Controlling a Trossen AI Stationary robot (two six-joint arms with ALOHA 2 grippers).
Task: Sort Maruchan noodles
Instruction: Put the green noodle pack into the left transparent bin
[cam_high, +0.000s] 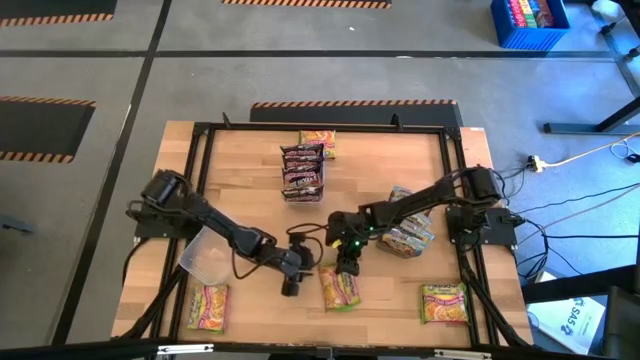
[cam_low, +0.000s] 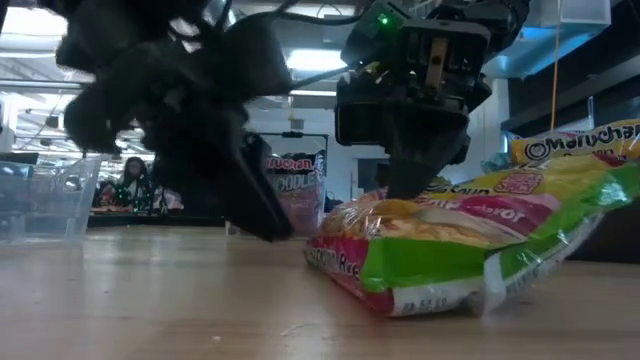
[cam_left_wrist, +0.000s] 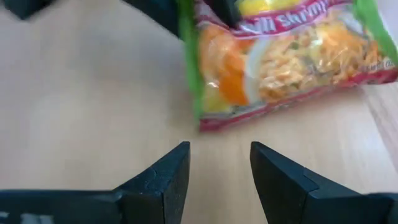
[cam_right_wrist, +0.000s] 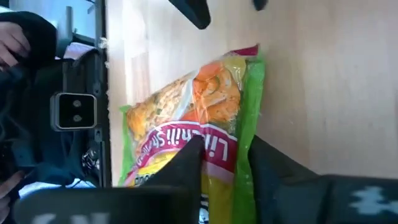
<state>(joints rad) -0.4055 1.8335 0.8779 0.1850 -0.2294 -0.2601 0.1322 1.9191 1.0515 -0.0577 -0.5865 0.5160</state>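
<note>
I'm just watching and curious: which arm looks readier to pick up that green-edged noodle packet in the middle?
The right. Its gripper is already down on the green-edged packet, while the left gripper sits beside it, fingers open over bare wood.

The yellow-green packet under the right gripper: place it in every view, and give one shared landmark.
High: yellow-green packet, front centre, below the right gripper.
Low: right of centre on the table.
Left wrist: beyond the left gripper, top right.
Right wrist: centre.
Landmark: its green edge.
</note>
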